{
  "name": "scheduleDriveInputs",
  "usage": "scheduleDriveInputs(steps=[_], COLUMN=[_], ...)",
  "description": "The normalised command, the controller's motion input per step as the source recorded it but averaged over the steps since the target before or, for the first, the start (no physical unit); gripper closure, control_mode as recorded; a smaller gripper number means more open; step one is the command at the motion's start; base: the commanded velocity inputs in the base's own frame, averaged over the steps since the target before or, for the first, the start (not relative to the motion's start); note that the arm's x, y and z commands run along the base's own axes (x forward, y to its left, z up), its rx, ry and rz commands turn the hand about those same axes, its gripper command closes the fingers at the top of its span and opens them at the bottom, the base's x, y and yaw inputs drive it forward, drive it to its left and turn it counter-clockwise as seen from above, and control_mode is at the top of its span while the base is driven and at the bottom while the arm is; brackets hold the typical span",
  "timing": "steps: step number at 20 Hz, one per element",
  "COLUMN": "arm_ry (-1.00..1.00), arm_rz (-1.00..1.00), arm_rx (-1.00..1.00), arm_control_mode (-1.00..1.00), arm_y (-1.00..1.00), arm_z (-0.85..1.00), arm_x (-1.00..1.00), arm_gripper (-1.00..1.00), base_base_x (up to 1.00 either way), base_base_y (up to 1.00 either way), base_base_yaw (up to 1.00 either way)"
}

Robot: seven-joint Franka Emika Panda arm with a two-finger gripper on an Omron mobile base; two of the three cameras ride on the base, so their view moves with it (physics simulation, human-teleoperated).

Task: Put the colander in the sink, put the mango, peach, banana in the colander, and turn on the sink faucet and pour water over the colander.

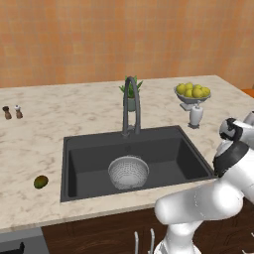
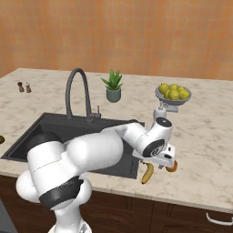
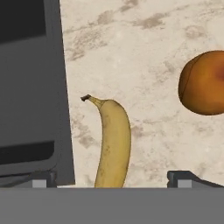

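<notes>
**Banana and peach on the table under a wide-open hand**

The banana [image 3: 113, 142] is seen closest in the hand view, lying flat on the marbled table [image 3: 144, 52] between the two dark fingertips [image 3: 186, 178], which are set wide apart with nothing held. Its stem end points away from the hand [image 2: 160, 167], and the dark rim of the sink [image 3: 54, 92] runs just beside it. The peach [image 3: 203, 83] is placed near the banana, apart from it, on the side away from the sink. In the right base view the hand hangs low over both fruits at the table's front edge. The colander [image 1: 128, 171] sits upright on the sink floor, below the sink faucet [image 1: 131, 105]. The mango [image 1: 41, 182] lies on the table on the sink's far side, well apart from the hand.
</notes>
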Motion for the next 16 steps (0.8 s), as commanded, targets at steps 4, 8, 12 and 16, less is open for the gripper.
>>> scheduleDriveInputs(steps=[4, 8, 12, 16], arm_ry=[0.00, 0.00, 0.00, 0.00], arm_rz=[0.00, 0.00, 0.00, 0.00], arm_rx=[0.00, 0.00, 0.00, 0.00], arm_control_mode=[-1.00, -1.00, -1.00, -1.00], arm_y=[-0.02, -0.02, 0.00, 0.06], arm_z=[-0.47, -0.47, -0.34, -0.15], arm_x=[0.07, 0.00, 0.00, -0.02], arm_gripper=[-1.00, -1.00, -1.00, -1.00], base_base_x=[0.00, 0.00, 0.00, 0.00], base_base_y=[0.00, 0.00, 0.00, 0.00], base_base_yaw=[0.00, 0.00, 0.00, 0.00])
